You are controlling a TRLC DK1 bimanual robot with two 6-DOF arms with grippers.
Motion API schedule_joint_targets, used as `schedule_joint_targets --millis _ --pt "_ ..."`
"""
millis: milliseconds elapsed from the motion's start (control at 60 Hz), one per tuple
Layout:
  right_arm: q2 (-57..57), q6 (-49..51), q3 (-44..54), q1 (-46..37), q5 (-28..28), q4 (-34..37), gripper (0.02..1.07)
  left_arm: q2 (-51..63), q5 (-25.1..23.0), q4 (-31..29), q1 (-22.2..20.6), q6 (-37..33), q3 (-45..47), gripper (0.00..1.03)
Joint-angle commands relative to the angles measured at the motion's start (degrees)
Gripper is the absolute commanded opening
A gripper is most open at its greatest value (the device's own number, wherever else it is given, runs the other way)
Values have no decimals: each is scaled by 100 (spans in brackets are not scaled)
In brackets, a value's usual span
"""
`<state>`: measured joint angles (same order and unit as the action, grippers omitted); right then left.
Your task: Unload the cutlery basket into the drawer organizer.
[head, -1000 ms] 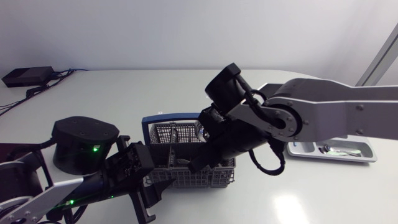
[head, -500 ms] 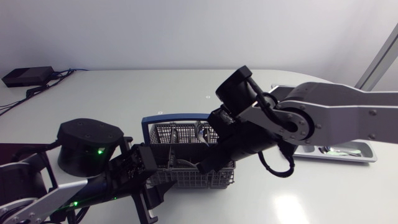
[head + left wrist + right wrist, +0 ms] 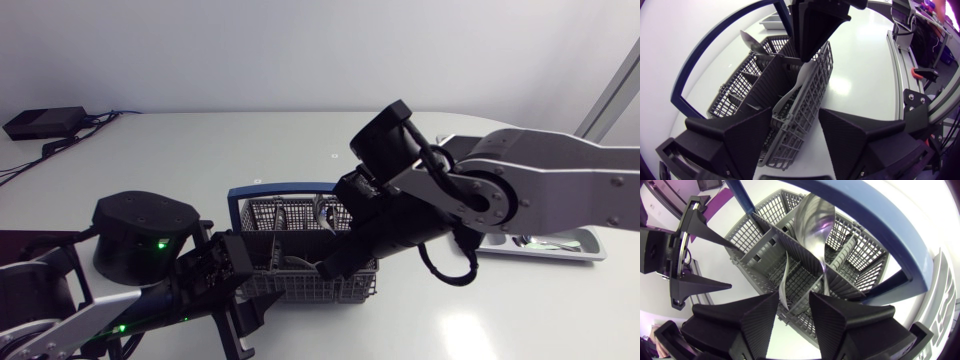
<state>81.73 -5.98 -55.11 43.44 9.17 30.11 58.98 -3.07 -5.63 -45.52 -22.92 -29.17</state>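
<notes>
White worktop [image 3: 200, 150], seen from overhead: the grey cutlery basket [image 3: 310, 285] with its blue handle [image 3: 275, 187] sits just toward 6 o'clock of centre. The drawer organizer [image 3: 598, 240] lies well apart at 3 o'clock, half hidden behind my right arm, with a few pieces already in it.

My right tool [image 3: 794, 300] is held just above the basket's 3 o'clock end. A large spoon [image 3: 812, 222] stands just ahead of it and a pale handle [image 3: 784, 282] runs down toward it. Whether that tool has a grip on either, I cannot tell.

My left tool [image 3: 796, 112], coming in from 8 o'clock, stands wide open astride the basket's 9 o'clock end wall, clamping nothing.

Over the past second the right arm has slid a little toward 3 o'clock. In the last half second it has all but stopped, and the left arm has stayed still. Nothing has risen clear of the rim.

I read this as the right arm settling over its next pick. The spoon and the pale piece are still aboard, so the unloading is under way, not finished.
</notes>
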Motion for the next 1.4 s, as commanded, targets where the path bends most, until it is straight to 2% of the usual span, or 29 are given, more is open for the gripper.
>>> schedule_joint_targets --millis 0,233,317,533,600,950,1117,1217,1383 --pt "-79 -61 88 42 50 101 46 87 8 44 -45 77 148 67" --pt "-44 -70 88 138 120 127 43 87 8 53 -54 86 166 67" --pt "0 -70 106 156 129 109 38 87 8 44 -54 94 166 67" --pt "150 -61 176 156 129 101 38 87 8 44 -63 94 175 67" --pt "203 -53 185 156 164 83 29 87 17 53 -71 103 175 67" --pt "475 0 159 244 428 215 29 131 17 88 -80 103 201 67" --pt "607 35 80 261 533 364 9 131 17 106 -80 103 210 67" --pt "554 53 71 288 489 417 7 131 17 106 -80 103 210 67" --pt "290 62 -52 464 15 417 7 210 87 150 -159 138 227 67"
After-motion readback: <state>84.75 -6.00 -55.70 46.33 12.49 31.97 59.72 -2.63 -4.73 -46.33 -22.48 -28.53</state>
